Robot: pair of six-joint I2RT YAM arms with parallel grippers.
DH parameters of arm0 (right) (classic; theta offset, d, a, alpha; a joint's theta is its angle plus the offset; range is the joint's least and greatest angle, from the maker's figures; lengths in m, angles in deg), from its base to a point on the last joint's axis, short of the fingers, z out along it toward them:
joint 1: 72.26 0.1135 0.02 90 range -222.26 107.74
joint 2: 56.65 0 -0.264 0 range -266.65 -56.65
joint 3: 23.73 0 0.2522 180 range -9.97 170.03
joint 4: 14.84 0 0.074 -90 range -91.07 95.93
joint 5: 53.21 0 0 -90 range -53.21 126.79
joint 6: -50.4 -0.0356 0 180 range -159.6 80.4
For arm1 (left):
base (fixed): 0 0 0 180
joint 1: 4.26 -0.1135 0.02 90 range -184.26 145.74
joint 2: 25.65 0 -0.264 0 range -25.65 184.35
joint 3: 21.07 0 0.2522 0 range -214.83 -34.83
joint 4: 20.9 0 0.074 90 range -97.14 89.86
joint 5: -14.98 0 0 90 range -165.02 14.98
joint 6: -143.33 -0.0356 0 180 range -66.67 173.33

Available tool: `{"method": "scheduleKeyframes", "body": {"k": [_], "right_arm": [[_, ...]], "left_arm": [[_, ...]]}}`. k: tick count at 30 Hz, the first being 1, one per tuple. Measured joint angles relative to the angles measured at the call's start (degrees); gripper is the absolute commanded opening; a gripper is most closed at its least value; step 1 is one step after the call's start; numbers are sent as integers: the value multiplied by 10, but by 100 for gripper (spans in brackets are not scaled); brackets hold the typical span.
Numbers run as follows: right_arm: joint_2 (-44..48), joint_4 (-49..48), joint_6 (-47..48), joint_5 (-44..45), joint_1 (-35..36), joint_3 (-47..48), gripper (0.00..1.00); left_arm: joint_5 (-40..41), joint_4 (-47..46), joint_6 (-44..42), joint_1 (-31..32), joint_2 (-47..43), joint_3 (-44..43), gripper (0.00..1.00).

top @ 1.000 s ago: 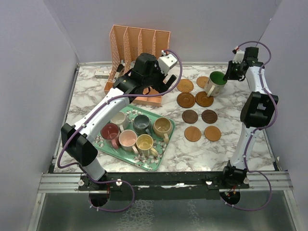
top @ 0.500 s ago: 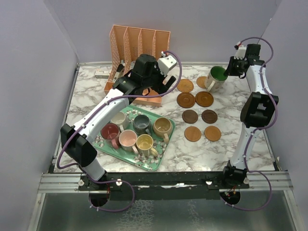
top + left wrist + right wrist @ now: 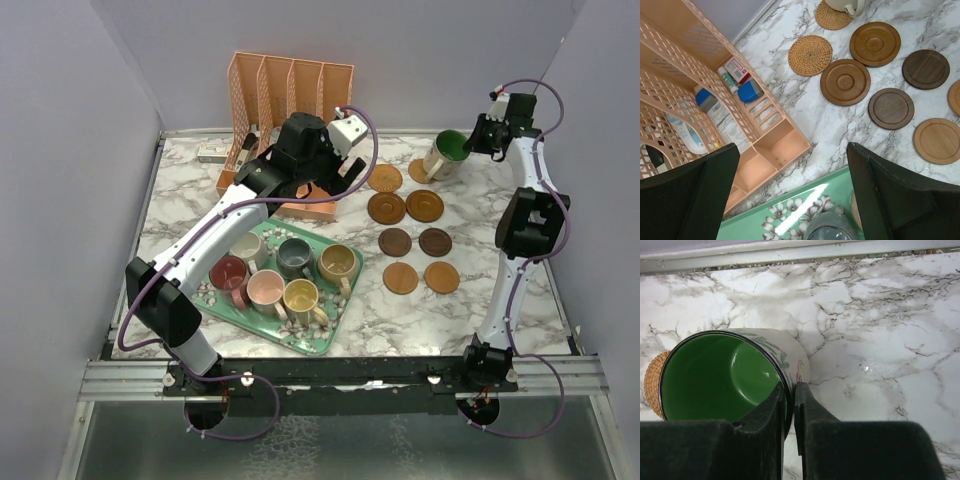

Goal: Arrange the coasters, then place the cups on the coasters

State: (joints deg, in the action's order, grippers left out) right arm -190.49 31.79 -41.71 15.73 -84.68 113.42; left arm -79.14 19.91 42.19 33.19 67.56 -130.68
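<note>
Nearest in, a green floral tray [image 3: 318, 335] can be seen just on the near side of the left gripper [image 3: 790, 152], with six cups [image 3: 266, 288] sat in it, all untouched. That gripper is hung over the tray's far edge and the orange organiser [image 3: 290, 80], jaws spread wide with nothing between them. Off to its right, seven bare coasters [image 3: 400, 277] are laid out in pairs on the marble table [image 3: 190, 200]. Furthest back, a green-lined mug [image 3: 715, 370] is pinched by its rim in the right gripper [image 3: 790, 390], jaws clamped tight on the wall. The mug is tipped, with a woven coaster [image 3: 652, 385] under it; whether it's touching can't be told.
</note>
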Motion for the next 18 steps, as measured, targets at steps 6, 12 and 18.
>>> {"method": "scheduleKeyframes", "body": {"k": [6, 12, 18], "right_arm": [[-24, -3, -15, 3, 2, 31, 1], [-25, -2, -17, 5, 7, 49, 1], [-27, 4, -17, 7, 21, 70, 1]], "left_arm": [[0, 0, -2, 0, 0, 2, 93], [0, 0, -2, 0, 0, 4, 93], [0, -1, -3, 0, 0, 6, 93]]}}
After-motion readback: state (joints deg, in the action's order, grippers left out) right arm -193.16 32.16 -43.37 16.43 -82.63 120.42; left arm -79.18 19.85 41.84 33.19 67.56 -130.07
